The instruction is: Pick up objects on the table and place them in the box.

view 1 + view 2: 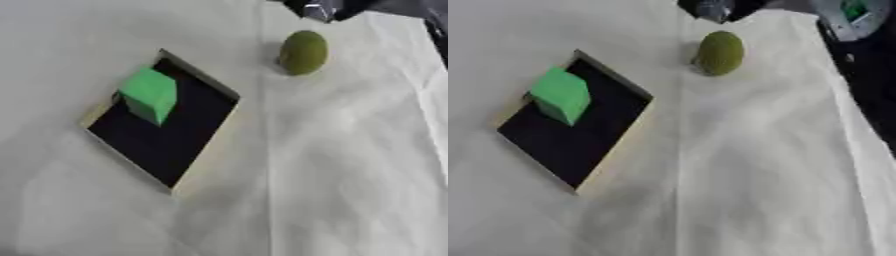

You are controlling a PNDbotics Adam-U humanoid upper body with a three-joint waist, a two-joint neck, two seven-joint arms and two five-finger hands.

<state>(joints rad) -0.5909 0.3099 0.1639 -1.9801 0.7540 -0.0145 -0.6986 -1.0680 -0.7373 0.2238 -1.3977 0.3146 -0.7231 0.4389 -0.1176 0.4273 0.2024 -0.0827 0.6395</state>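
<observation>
A bright green cube [149, 95] is shown lying in the shallow black-floored box [203, 155]; an olive-green round fruit [304, 52] remains on the white-covered worktop [350, 165], far right of it. The fruit could be rolled away if nudged. A dark hand [322, 9] is glimpsed at the far edge; its fingers cannot be judged.

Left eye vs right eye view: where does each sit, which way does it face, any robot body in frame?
Left eye view: head camera, looking down at the white table; box holding a green block; dark robot part at top edge.
Right eye view: same head, set slightly to the right; same scene, dark robot parts along top and right edges.
Shared: box, block, olive-green ball beyond the box on the table.
</observation>
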